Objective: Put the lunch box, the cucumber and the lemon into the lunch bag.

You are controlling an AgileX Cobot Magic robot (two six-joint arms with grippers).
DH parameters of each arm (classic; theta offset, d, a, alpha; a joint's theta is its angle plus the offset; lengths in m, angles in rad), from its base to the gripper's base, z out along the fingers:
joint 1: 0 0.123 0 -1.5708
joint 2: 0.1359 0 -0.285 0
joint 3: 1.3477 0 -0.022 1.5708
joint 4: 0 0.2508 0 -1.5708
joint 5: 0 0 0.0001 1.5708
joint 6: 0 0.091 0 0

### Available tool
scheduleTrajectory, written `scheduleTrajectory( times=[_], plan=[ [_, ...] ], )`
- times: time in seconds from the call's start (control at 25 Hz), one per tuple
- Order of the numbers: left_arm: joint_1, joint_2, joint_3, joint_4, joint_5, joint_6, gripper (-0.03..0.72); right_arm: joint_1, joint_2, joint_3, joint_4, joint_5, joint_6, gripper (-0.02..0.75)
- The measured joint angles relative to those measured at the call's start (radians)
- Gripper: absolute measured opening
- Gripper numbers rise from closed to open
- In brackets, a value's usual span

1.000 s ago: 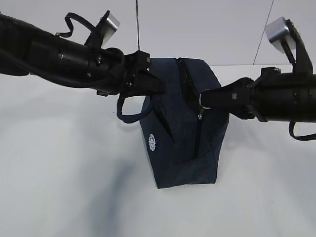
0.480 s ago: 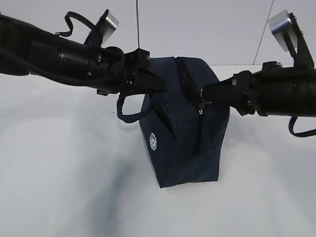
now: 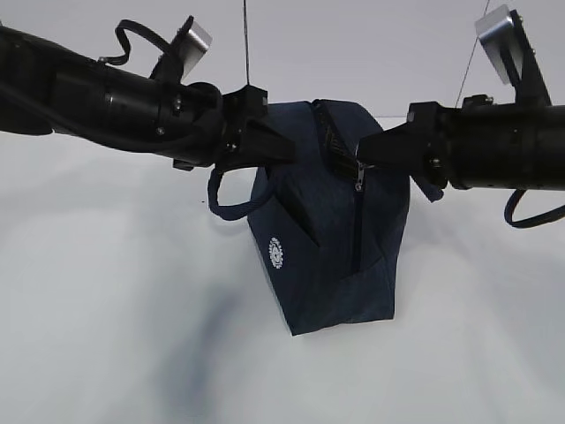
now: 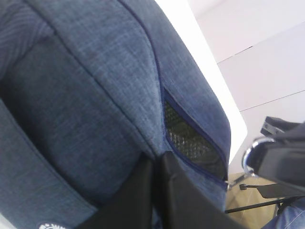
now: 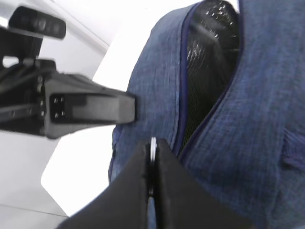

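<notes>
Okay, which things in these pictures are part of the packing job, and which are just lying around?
Part of the job:
lunch bag
zipper ring, pinched by the right end effector
left end effector, gripping the bag's fabric

Lying about:
nothing else in view; only the white table

Place: robot test lab.
Tabletop (image 3: 106,309): plain white, bare.
Walls (image 3: 371,53): white panels with thin seams.
Arms (image 3: 97,97): two black arms, each carrying a wrist camera (image 3: 196,40).
</notes>
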Motion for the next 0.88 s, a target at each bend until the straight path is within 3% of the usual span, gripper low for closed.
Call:
scheduleTrajectory(
  times=[0.52,0.68,0.76,0.88],
  plan=[
    [0.000,0.000,-0.005,-0.002,-0.004,0.011,-0.008,0.000,0.120,-0.099,-0.019,0.015,0.075,0.007],
    [0.000,0.000,-0.005,-0.002,0.001,0.014,0.000,0.000,0.120,-0.102,-0.073,0.023,0.106,0.007],
    [0.000,0.000,-0.005,-0.003,0.012,0.013,0.049,0.000,0.120,-0.104,-0.089,0.023,0.115,0.007],
    [0.000,0.000,-0.005,-0.005,0.022,0.013,0.197,0.000,0.120,-0.105,-0.099,0.027,0.121,0.007]
  ],
)
